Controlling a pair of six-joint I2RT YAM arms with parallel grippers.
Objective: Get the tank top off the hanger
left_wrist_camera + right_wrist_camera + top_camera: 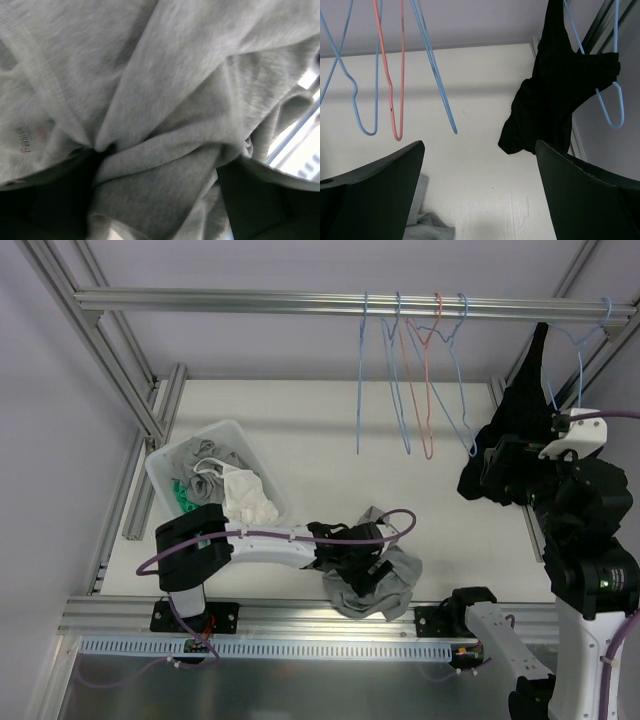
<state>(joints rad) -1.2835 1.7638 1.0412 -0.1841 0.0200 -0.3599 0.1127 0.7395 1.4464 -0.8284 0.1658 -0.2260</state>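
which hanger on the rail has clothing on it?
The far-right blue hanger, draped with the black tank top; the other four hangers hang bare.

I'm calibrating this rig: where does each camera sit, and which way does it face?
Top external: above and behind the bases, looking down on the table and hanger rail; left arm and right arm show.
Left wrist: pressed against the grey garment; its fingers low in frame.
Right wrist: raised, facing the black tank top on its blue hanger; own fingers at bottom.
Shared: top and right wrist both show the tank top.
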